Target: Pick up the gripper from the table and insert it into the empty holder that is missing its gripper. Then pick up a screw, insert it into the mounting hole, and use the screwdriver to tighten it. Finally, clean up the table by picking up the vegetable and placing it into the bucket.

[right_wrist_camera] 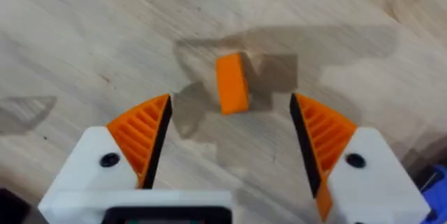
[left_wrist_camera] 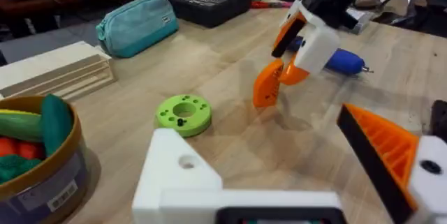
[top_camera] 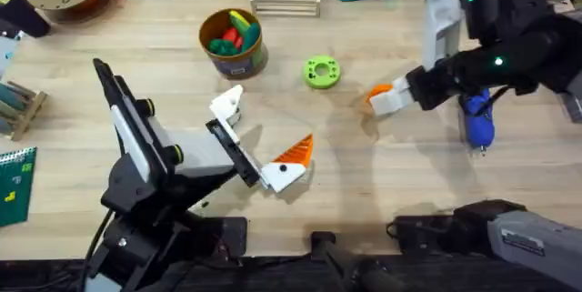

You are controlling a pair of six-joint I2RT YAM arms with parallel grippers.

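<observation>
One step in hand: picking up the loose gripper (right_wrist_camera: pixel 232 83).
Right end effector (right_wrist_camera: pixel 230 137) open, straddling it on the desk (right_wrist_camera: pixel 84 35); next: lower, close. Left end effector (top_camera: pixel 259 137) open, one holder (top_camera: pixel 227 104) bare.

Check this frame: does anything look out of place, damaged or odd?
Yes. The left hand has an orange pad on one finger only; the other is a bare white holder. The missing orange gripper wedge lies loose on the table, between the right hand's open fingers.

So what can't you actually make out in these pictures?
Screwdriver: overhead, upper end hidden under the right arm.
Loose orange gripper: overhead, lost under the right end effector.
Bucket: left wrist view, cut off by the edge.
</observation>
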